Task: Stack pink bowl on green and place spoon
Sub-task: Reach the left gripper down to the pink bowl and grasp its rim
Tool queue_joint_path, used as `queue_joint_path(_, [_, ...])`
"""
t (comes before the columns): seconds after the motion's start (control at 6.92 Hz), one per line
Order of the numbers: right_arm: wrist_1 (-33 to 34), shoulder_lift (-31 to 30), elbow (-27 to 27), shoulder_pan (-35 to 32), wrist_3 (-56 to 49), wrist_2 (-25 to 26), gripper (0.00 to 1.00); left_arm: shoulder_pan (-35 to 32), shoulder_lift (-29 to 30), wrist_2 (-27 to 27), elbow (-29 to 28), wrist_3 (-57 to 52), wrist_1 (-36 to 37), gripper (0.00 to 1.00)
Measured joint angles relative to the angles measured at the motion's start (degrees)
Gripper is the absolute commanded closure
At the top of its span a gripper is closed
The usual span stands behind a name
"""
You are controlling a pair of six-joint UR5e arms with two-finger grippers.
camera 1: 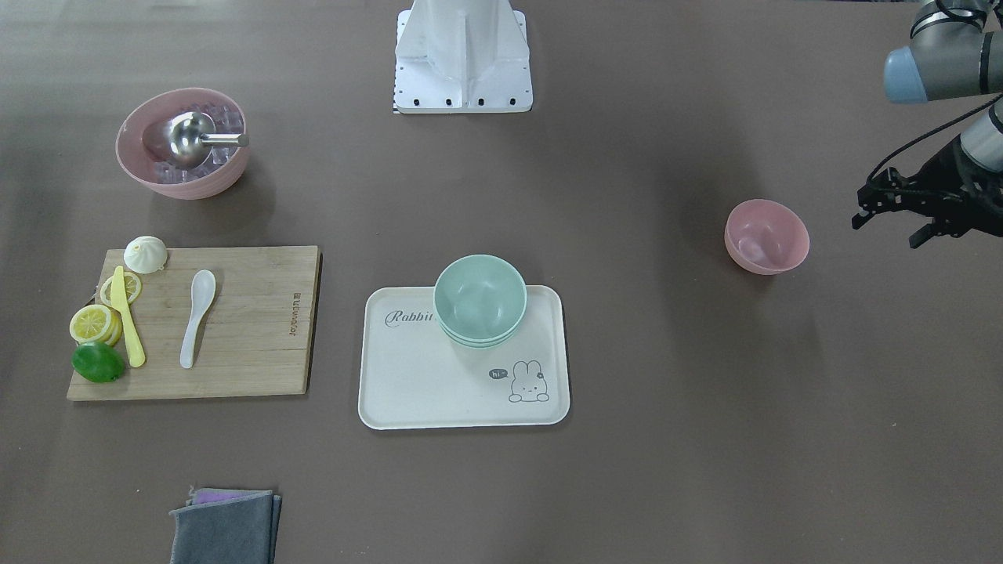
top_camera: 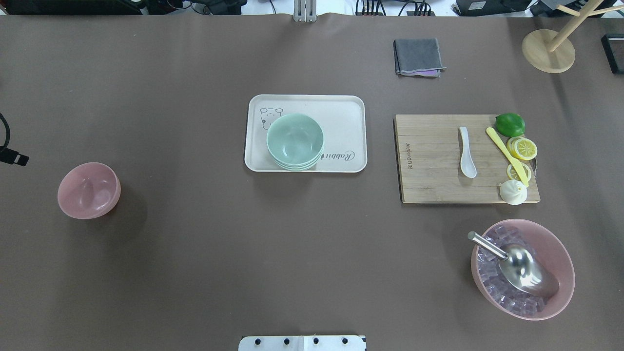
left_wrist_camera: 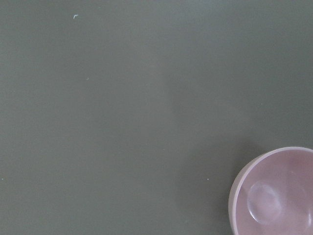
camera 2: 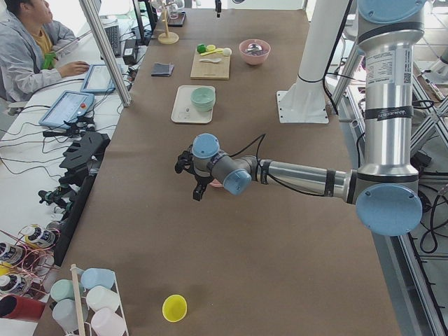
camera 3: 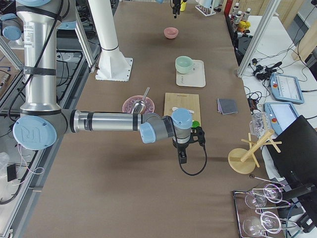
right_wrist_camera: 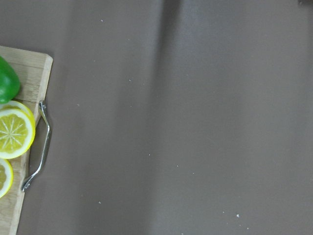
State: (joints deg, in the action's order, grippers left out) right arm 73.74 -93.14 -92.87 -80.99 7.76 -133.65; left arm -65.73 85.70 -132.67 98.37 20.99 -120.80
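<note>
The small pink bowl point(camera 1: 766, 236) stands upright and empty on the table, and shows in the overhead view point(top_camera: 88, 190) and in the corner of the left wrist view point(left_wrist_camera: 276, 193). Stacked green bowls point(camera 1: 479, 299) sit on the cream tray point(camera 1: 407, 376). The white spoon point(camera 1: 196, 317) lies on the wooden board point(camera 1: 258, 329). My left gripper point(camera 1: 888, 231) is open and empty, beside the pink bowl and apart from it. My right gripper point(camera 3: 190, 141) shows only in the exterior right view, past the board's lime end; it is open.
A large pink bowl point(camera 1: 182, 142) holds ice cubes and a metal scoop. On the board lie a lime point(camera 1: 98, 363), lemon slices point(camera 1: 92, 323), a yellow knife point(camera 1: 128, 317) and a white bun point(camera 1: 146, 254). A grey cloth point(camera 1: 226, 526) and a wooden stand point(top_camera: 548, 48) are at the far edge.
</note>
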Motion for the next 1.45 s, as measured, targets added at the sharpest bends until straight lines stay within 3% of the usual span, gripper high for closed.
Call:
queue_joint_path(0.43, [0.0,0.1,-0.8,0.2,1.0,-2.0,0.0,4.3,0.8,0.0,-0.6,0.1,0.4,0.08])
queue_joint_path(0.58, [0.0,0.1,-0.8,0.4,1.0,-2.2,0.0,5.9,1.2,0.1,-1.2,1.0,0.4,0.24])
queue_joint_path(0.72, [0.0,0.2,-0.8,0.4,1.1,-2.3,0.0,8.0,2.1,0.3,-2.0,3.4,0.2,0.67])
queue_joint_path(0.87, [0.0,0.2,-0.8,0.5,1.0,-2.3,0.0,10.2,3.3,0.6,-2.6,6.1,0.1,1.0])
queue_joint_path(1.45, [-0.1,0.4,-1.7,1.3,2.4,-2.3,0.0,12.4,6.2,0.4,-4.7,12.4,0.7,1.0])
